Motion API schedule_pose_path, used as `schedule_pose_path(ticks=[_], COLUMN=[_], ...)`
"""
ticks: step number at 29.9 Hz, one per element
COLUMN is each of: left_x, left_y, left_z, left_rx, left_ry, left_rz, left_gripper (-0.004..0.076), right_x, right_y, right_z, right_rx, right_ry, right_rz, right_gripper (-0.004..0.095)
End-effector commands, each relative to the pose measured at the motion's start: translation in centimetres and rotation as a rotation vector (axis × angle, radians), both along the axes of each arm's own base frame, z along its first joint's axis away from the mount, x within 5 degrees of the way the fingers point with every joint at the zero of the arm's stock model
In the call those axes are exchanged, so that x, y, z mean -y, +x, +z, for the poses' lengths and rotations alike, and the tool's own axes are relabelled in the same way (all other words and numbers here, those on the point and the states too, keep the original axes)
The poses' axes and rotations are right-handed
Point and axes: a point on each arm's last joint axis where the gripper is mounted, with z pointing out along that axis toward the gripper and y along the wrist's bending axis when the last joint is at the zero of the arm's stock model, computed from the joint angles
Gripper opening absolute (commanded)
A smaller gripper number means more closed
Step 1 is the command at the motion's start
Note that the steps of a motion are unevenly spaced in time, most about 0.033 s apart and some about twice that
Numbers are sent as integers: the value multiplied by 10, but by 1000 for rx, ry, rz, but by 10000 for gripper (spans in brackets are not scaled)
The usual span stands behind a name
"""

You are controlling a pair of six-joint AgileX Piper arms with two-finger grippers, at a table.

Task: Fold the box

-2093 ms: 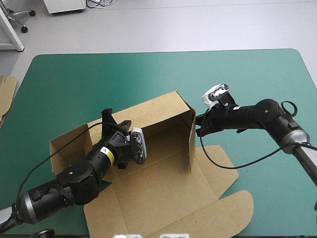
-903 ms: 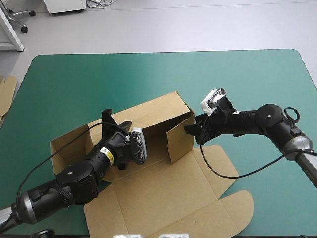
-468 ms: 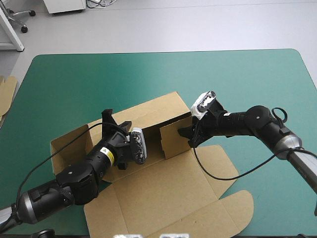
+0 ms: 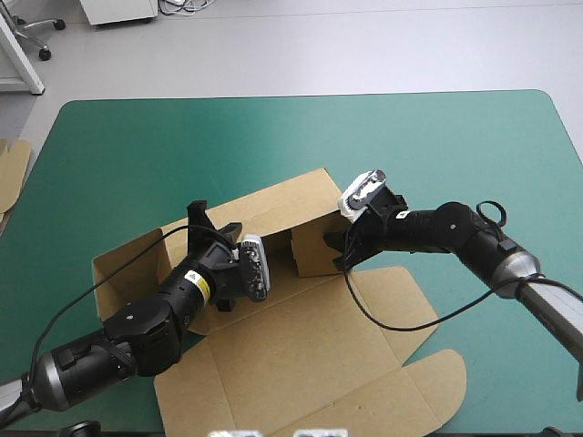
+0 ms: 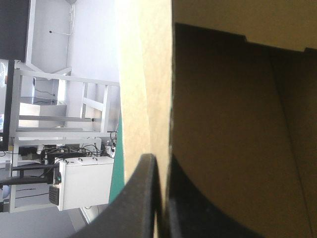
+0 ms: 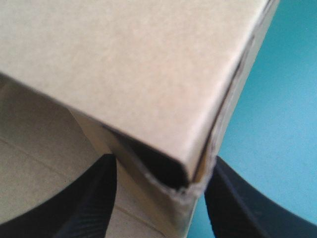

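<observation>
The box (image 4: 290, 314) is a cut sheet of brown board, partly raised, open toward 5 o'clock; it spreads from the table's middle toward 6 o'clock, set askew; its long rear wall (image 4: 278, 198) stands upright on the 12 o'clock side, running from 8 o'clock up to 2 o'clock; at the wall's 3 o'clock end a short end flap (image 4: 312, 251) stands turned inward across the floor, meeting the wall at a corner; at 9 o'clock a side flap (image 4: 123, 269) slopes low and outward; the wide lid panel (image 4: 310, 373) lies flat toward 5 o'clock, with two rounded tabs (image 4: 437, 375) on its 4 o'clock edge.
</observation>
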Motion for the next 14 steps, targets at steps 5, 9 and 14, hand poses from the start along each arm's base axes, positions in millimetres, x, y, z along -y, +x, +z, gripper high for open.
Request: schedule_pose_path(ticks=[5, 9, 14], left_x=[1, 1, 1], left_y=[-3, -3, -2], left_z=[-1, -1, -1], left_rx=[-78, -72, -71], left_ry=[-98, -94, -96], left_rz=[35, 35, 39], left_gripper=[-15, -15, -15], right_x=[-11, -19, -25], right_y=[-6, -13, -17], right_z=[17, 3, -6], right_rx=[62, 92, 180], right_ry=[72, 54, 40], right_rz=[-49, -74, -143], right_gripper=[494, 494, 487])
